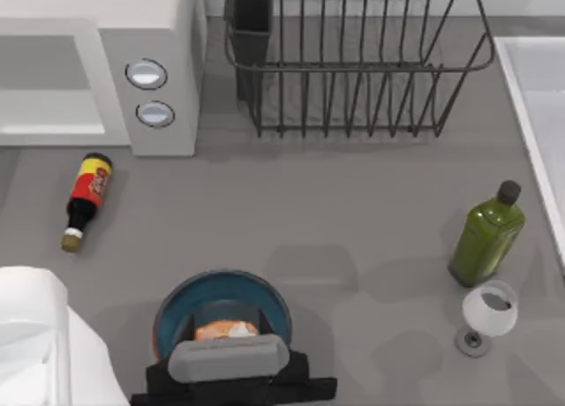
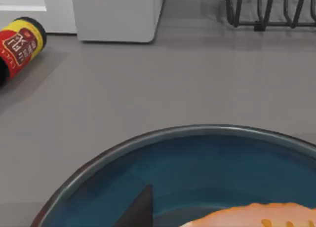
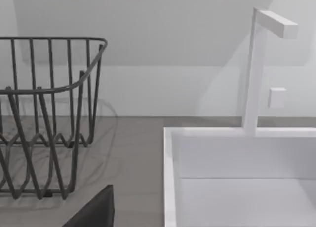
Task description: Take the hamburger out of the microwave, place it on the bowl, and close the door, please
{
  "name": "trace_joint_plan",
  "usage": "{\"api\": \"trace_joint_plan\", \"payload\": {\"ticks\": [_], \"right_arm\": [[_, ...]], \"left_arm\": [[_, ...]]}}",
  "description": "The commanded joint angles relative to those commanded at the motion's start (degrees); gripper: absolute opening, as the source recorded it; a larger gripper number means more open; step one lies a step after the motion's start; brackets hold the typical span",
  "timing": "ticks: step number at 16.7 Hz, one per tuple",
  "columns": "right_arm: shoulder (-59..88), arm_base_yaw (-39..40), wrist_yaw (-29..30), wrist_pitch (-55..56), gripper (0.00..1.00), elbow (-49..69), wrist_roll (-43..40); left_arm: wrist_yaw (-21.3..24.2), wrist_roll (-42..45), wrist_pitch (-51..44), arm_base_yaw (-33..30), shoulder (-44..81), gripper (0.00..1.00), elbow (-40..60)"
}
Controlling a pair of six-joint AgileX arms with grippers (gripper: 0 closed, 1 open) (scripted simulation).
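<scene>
we find one printed label, on the dark sauce bottle (image 1: 86,199) lying on its side on the worktop (image 1: 335,212) in front of the microwave (image 1: 159,62). it is red and yellow with white characters, seen closer in the left wrist view (image 2: 19,44), but we cannot read them. the microwave's two knobs (image 1: 146,73) carry no readable marks.

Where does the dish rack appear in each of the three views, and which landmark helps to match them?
Top view: dish rack at the upper middle, right of the microwave.
Left wrist view: its lower wires at the upper right corner.
Right wrist view: its end at the left, beside the sink.
Shared landmark: the rack itself.
</scene>
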Motion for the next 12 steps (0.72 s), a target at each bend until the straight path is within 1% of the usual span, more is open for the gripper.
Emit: {"api": "trace_joint_plan", "payload": {"ticks": [7, 9, 12], "right_arm": [[0.0, 0.0, 0.0, 0.0, 1.00, 0.0, 0.0], [0.0, 0.0, 0.0, 0.0, 1.00, 0.0, 0.0], [0.0, 0.0, 0.0, 0.0, 1.00, 0.0, 0.0]], "left_arm": [[3.9, 15.3, 24.8, 5.5, 6.8, 0.00, -2.4], [4.9, 18.5, 29.1, 6.8, 7.9, 0.00, -2.9], [5.5, 20.2, 31.1, 7.5, 8.4, 0.00, -3.2]]}}
